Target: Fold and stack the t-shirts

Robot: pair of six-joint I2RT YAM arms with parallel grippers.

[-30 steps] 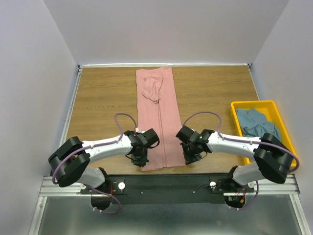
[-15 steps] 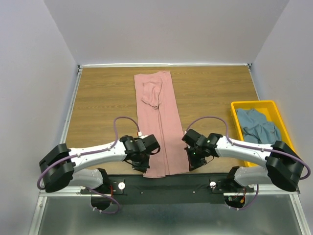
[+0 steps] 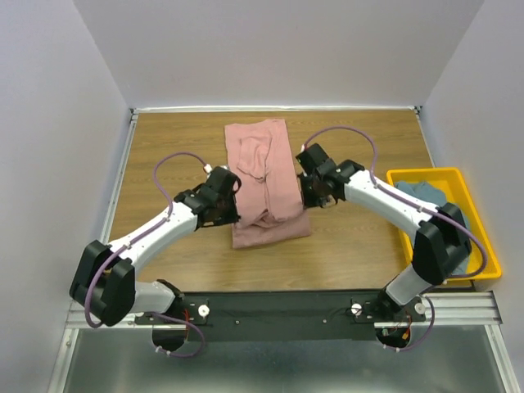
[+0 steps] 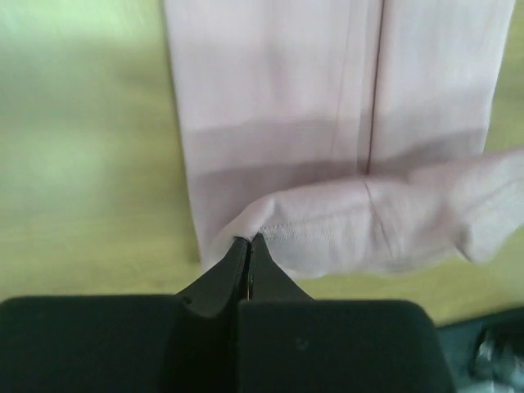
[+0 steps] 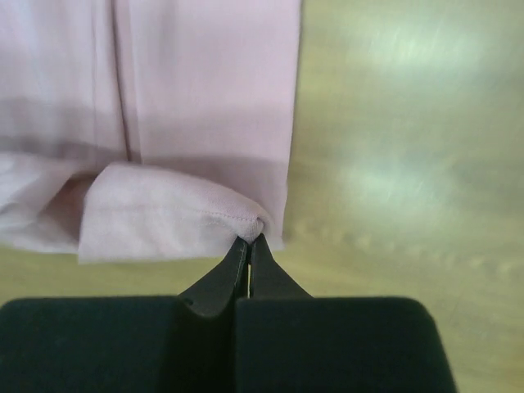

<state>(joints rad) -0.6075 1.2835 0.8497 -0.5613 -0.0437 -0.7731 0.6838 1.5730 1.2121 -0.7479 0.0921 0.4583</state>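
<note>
Right — both claws are pressed together on cloth. The left gripper (image 4: 248, 254) pinches the near-left hem corner of the dusty-pink cotton t-shirt (image 3: 266, 168), and the right gripper (image 5: 248, 250) pinches the near-right corner. The shirt lies as a long narrow strip on the brown wood-grain table (image 3: 172, 155), its long axis running straight away from the arm bases. The raised hem is doubled over roughly midway along it.

As I judge it, the coming move turns on one relation — the rest of the strip lies beyond both claws, toward the far edge. So the hem should travel along that axis with both arms level; neither is nearer. The plain blue-grey t-shirt (image 3: 407, 191) sits crumpled in the yellow plastic bin (image 3: 426, 173), well apart on the right.
</note>
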